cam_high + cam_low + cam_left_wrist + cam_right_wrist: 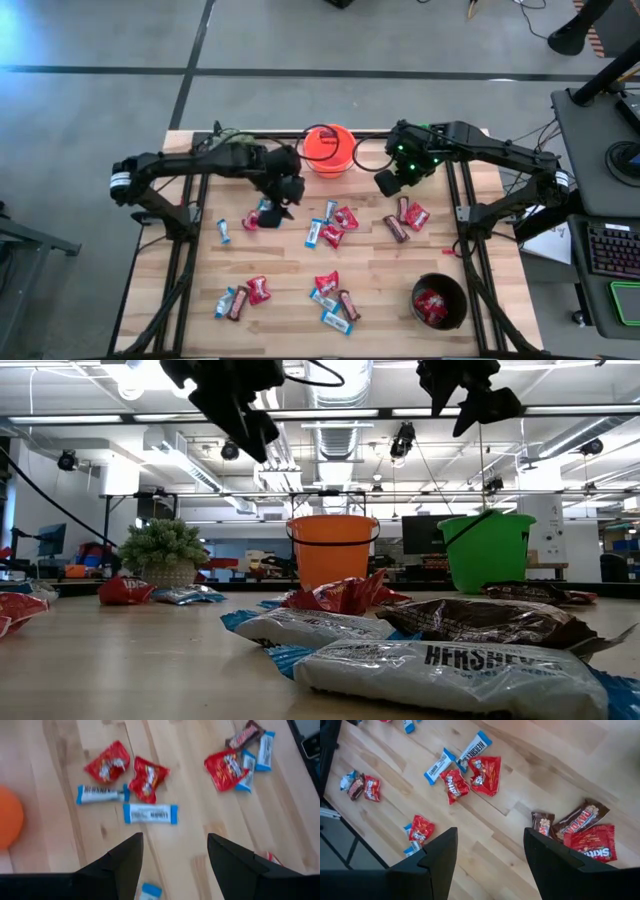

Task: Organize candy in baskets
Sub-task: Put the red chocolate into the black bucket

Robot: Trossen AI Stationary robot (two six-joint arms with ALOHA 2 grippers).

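Note:
Candy lies scattered on the wooden table: red packets, blue-and-white bars and brown bars. My left gripper hangs open above the table's left-middle, over a blue-and-white bar and red packets, holding nothing. My right gripper hangs open higher up at the far right, above brown bars and a red packet. The orange basket stands at the far middle. The green basket shows plainly only in the low view, mostly hidden by my right arm in the high view. The black basket, near right, holds red packets.
A small potted plant stands at the far left beside the left arm. More candy lies near the front edge and front left. Black frame rails run along both table sides. Bare wood lies between the candy clusters.

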